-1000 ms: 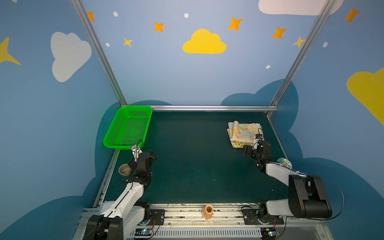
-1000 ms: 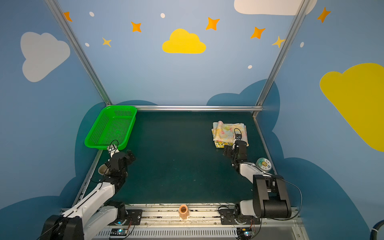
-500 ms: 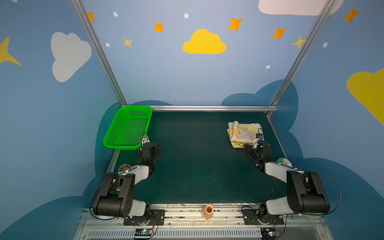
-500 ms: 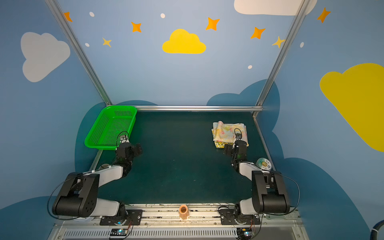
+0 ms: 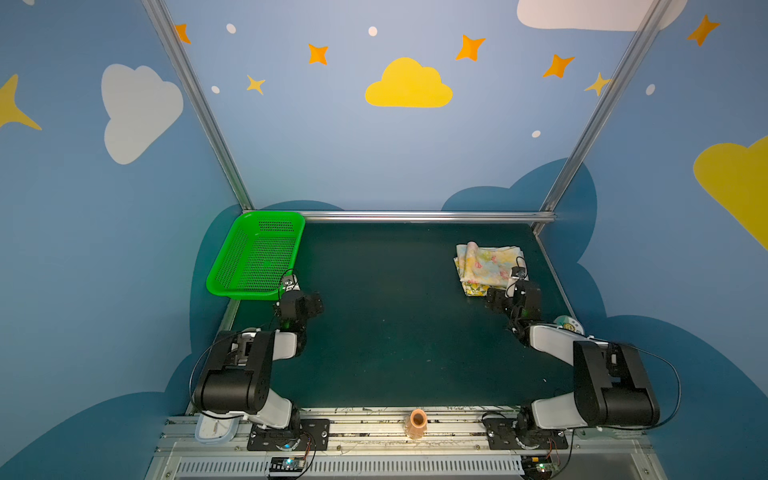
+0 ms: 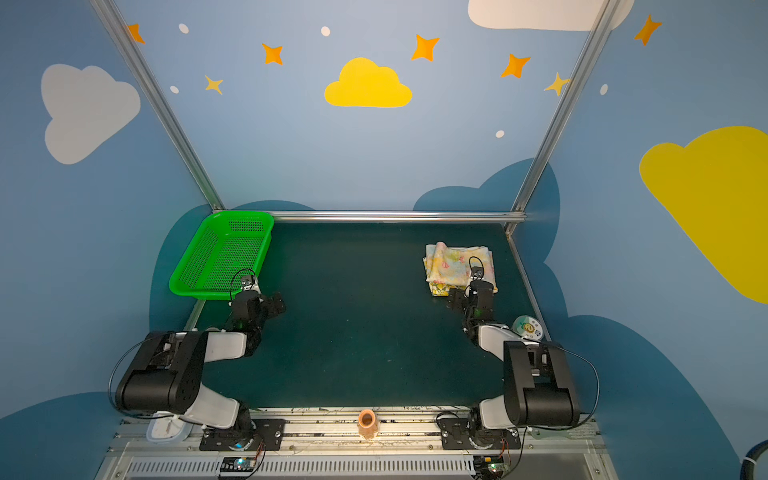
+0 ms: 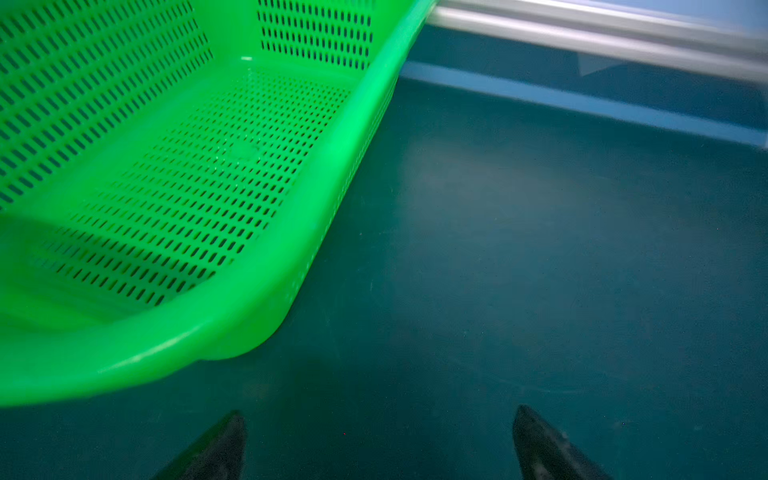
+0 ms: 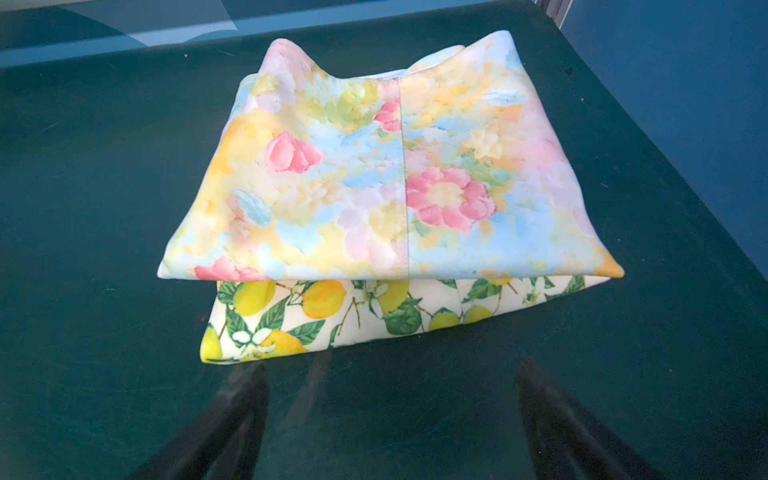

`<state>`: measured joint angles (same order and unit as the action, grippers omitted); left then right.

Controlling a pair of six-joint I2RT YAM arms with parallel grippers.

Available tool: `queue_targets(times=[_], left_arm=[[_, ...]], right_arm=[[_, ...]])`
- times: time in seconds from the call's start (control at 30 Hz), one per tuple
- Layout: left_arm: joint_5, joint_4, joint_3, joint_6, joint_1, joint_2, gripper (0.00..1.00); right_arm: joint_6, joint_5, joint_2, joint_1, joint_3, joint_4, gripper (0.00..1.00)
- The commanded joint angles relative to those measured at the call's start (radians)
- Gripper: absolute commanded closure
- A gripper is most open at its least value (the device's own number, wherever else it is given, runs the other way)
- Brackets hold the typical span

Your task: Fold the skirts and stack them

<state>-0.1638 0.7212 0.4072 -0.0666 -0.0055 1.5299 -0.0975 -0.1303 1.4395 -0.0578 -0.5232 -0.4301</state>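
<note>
The two skirts lie folded in one pile at the back right of the dark green table. The pale yellow skirt with pink flowers (image 8: 374, 174) (image 5: 486, 262) (image 6: 455, 264) is on top. The cream lemon-print skirt (image 8: 316, 316) (image 5: 473, 289) (image 6: 438, 289) sticks out beneath it on the near side. My right gripper (image 8: 390, 368) (image 5: 496, 301) (image 6: 457, 300) hovers open and empty low over the table just short of the pile's near edge. My left gripper (image 7: 378, 411) (image 5: 309, 305) (image 6: 274, 305) is open and empty, low over bare table beside the basket's near corner.
An empty green perforated basket (image 5: 259, 257) (image 6: 220, 257) (image 7: 291, 249) sits at the back left. A round disc (image 5: 567, 324) lies by the right table edge. An orange cup (image 5: 417, 422) stands on the front rail. A metal bar (image 5: 415, 216) bounds the back.
My left arm has folded back, while its gripper sank and slid a little right and away toward the basket's corner. The right arm has barely moved. The skirts have not moved.
</note>
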Motion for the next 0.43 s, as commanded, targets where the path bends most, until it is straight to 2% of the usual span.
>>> queue_targets(times=[0.0,0.4], left_arm=[[0.020,0.035,0.010,0.002,0.006,-0.004,0.01],[0.023,0.023,0.012,0.005,0.007,-0.010,0.01]], right_arm=[[-0.005,0.010,0.010,0.008,-0.003,-0.013,0.09],[-0.006,0.027,0.007,0.016,-0.001,-0.013,0.09]])
